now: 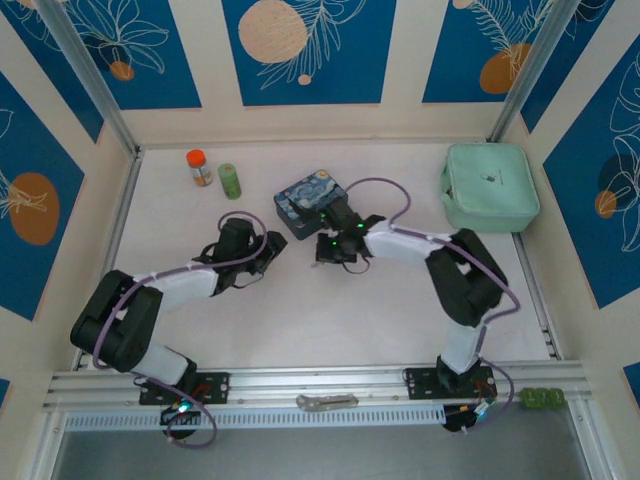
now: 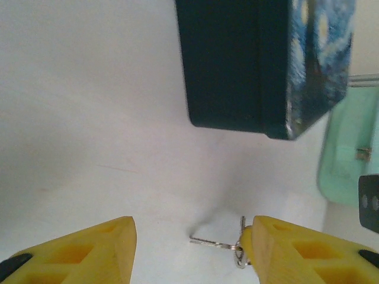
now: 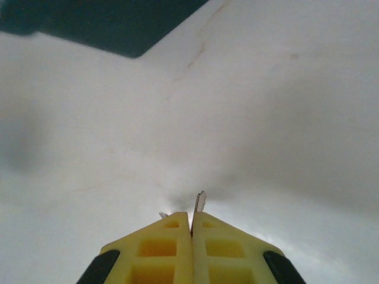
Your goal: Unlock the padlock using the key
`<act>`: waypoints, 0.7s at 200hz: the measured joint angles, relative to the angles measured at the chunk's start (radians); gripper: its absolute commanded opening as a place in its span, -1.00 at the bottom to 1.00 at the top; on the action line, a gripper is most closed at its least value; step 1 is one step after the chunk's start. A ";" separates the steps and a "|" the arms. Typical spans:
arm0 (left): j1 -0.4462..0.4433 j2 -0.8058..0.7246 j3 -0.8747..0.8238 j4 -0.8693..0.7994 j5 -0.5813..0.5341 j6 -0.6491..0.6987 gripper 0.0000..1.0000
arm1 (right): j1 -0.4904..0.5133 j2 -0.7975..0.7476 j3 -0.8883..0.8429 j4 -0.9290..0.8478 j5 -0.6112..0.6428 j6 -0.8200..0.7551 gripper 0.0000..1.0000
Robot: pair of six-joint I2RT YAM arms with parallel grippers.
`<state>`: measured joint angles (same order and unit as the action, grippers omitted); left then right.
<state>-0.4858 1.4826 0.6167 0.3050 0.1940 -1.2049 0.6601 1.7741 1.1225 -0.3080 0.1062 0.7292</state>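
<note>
Tin (image 1: 310, 203) L of pouch (image 1: 489, 187)

tin (image 2: 237, 65): blurred, cut off by the top edge | green case (image 2: 346, 154): cut off by the right edge | thin metal piece (image 2: 220, 242): too small to identify | metal sliver (image 3: 200, 203): mostly hidden inside the closed right gripper (image 3: 191, 218), identity unclear

Top overhead; wrist cameras low, close, facing tin (image 2: 237, 65).

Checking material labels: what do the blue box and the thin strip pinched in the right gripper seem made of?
Blue box: probably painted tin; glossy dark sides, bright bare glint at one corner. Strip in the shut right gripper: bare pale metal, flat with a dull silvery sheen; probably the key.
</note>
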 measured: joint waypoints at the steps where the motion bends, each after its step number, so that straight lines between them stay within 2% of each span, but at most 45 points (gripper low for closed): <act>1: -0.002 0.000 0.000 0.003 0.000 -0.002 0.11 | -0.002 -0.004 -0.003 0.003 -0.003 0.003 -1.00; 22: -0.064 0.006 0.001 0.085 -0.012 -0.077 0.15 | -0.057 -0.100 -0.098 0.111 -0.063 0.066 -1.00; 57: -0.145 0.092 0.032 0.215 -0.019 -0.202 0.16 | -0.074 -0.158 -0.193 0.227 -0.122 0.134 -1.00; 99: -0.197 0.217 0.035 0.360 -0.039 -0.336 0.18 | -0.087 -0.185 -0.244 0.309 -0.165 0.199 -1.00; 140: -0.215 0.254 0.038 0.431 -0.051 -0.415 0.15 | -0.093 -0.193 -0.268 0.371 -0.193 0.242 -1.00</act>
<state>-0.7006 1.7370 0.6548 0.7357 0.1425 -1.6196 0.5671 1.5806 0.8543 0.0631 -0.0868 0.9714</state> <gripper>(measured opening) 0.590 0.051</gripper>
